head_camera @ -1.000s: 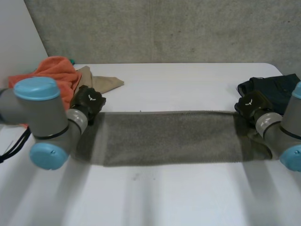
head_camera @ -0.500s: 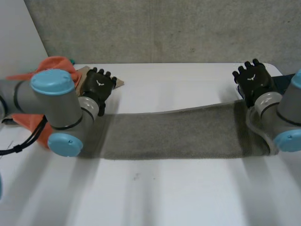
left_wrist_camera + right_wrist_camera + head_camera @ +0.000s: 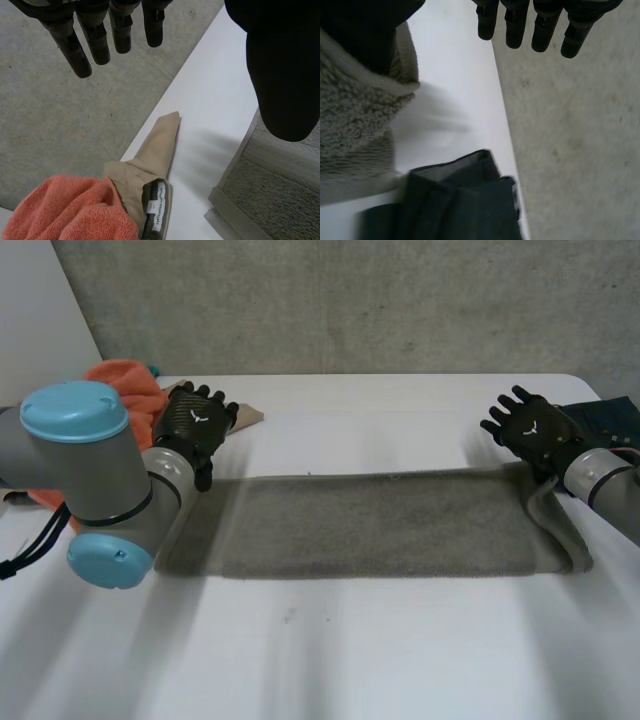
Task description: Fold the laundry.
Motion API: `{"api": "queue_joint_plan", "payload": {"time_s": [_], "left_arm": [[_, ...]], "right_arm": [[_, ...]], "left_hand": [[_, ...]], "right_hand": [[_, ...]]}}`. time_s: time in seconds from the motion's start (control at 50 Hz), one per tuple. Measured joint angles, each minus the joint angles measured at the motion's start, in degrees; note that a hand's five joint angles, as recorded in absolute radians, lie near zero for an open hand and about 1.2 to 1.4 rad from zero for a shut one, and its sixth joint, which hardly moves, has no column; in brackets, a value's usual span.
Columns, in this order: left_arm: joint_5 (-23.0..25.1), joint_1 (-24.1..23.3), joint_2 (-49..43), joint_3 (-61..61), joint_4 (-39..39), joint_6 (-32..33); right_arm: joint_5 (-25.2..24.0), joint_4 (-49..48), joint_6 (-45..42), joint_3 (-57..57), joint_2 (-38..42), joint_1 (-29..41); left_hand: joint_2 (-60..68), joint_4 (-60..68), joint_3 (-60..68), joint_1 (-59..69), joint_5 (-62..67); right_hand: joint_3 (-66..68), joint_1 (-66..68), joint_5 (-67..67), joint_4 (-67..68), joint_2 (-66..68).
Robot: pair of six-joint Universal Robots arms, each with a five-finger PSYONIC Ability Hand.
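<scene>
Towel [image 3: 370,525], grey and folded into a long strip, lies across the white table [image 3: 400,640] in the head view, between my left hand [image 3: 195,422] and right hand [image 3: 527,427], both spread, the right thumb hooked in the towel's lifted end. My left wrist view: straight fingers [image 3: 80,47], a tan cloth [image 3: 157,145] and an orange towel [image 3: 70,212] on the table beneath. My right wrist view: relaxed fingers [image 3: 517,22], a dark garment [image 3: 455,205] near the strip's end.

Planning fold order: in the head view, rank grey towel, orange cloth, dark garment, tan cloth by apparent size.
grey towel, largest
orange cloth and dark garment: alike, both partly hidden
tan cloth, smallest
</scene>
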Motion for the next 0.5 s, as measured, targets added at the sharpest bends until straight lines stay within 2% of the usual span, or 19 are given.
{"api": "queue_joint_plan", "payload": {"time_s": [0.08,0.14,0.16,0.18,0.2,0.22,0.24,0.26,0.28,0.34,0.36,0.38,0.44,0.5], "left_arm": [[-0.1,0.0,0.0,-0.1,-0.2,-0.1],[-0.1,0.0,0.1,-0.3,-0.3,-0.1],[-0.1,0.0,0.2,-0.4,-0.4,-0.1],[-0.1,0.0,0.3,-0.6,-0.4,-0.1],[-0.1,0.0,0.4,-0.8,-0.5,-0.2],[0.0,0.0,0.5,-1.0,-0.5,-0.3],[0.0,0.0,0.6,-1.2,-0.5,-0.4],[0.0,0.0,0.6,-1.2,-0.5,-0.5],[0.0,0.0,0.7,-1.3,-0.5,-0.6],[0.1,0.0,0.9,-1.5,-0.5,-1.2],[0.1,0.1,0.9,-1.5,-0.5,-1.4],[0.1,0.1,0.9,-1.6,-0.5,-1.6],[0.1,0.1,1.0,-1.6,-0.6,-2.1],[0.2,0.2,1.1,-1.8,-0.6,-2.4]], "right_arm": [[-5.6,-1.3,-2.0,-0.6,0.2,-1.3],[-7.8,-1.9,-1.3,-0.9,0.2,-2.0],[-8.9,-2.2,-0.3,-1.0,0.2,-2.5],[-9.9,-2.6,1.1,-1.1,0.0,-2.9],[-10.5,-2.9,2.2,-1.1,-0.1,-3.2],[-10.7,-3.1,2.6,-1.2,-0.2,-3.3],[-11.5,-3.6,4.8,-1.2,-0.5,-3.6],[-11.6,-3.8,5.3,-1.3,-0.6,-3.7],[-11.8,-4.0,6.4,-1.3,-0.7,-3.8],[-11.2,-4.4,9.2,-1.2,-1.1,-3.8],[-10.8,-4.5,9.8,-1.2,-1.1,-3.8],[-10.0,-4.5,10.6,-1.2,-1.2,-3.8],[-6.3,-4.6,11.9,-1.2,-1.5,-3.7],[-2.4,-4.3,12.4,-1.1,-1.9,-3.6]], "left_hand": [[0.0,0.0,0.0,0.0,0.0],[0.0,0.0,0.0,0.0,0.0],[0.0,0.0,0.0,0.0,0.0],[0.0,0.0,0.0,0.0,0.0],[0.0,0.0,0.0,0.0,0.0],[0.0,0.0,0.0,0.0,0.0],[0.0,0.0,0.0,0.0,0.0],[0.0,0.0,0.0,0.0,0.0],[0.0,0.0,0.0,0.0,0.0],[0.0,0.0,0.0,0.0,0.0],[0.0,0.0,0.0,0.0,0.0],[0.0,0.0,0.0,0.0,0.0],[0.0,0.0,0.0,0.0,0.0],[0.0,0.0,0.0,0.0,0.0]], "right_hand": [[0.0,0.0,0.0,0.0,0.0],[3.1,2.7,2.9,3.1,3.1],[10.8,10.2,9.5,10.8,10.9],[30.2,30.3,27.7,28.8,31.0],[39.7,40.0,38.0,39.5,40.8],[43.9,44.4,41.3,43.8,45.2],[53.1,52.0,51.7,53.1,54.0],[53.8,52.0,52.1,53.9,54.4],[51.4,49.7,49.5,51.7,51.9],[23.3,21.0,21.8,23.7,22.7],[18.8,16.4,15.9,19.3,18.1],[7.3,4.4,5.1,7.6,6.5],[0.1,-0.3,0.1,0.4,-0.1],[-0.2,-0.3,0.1,0.0,-0.1]]}}
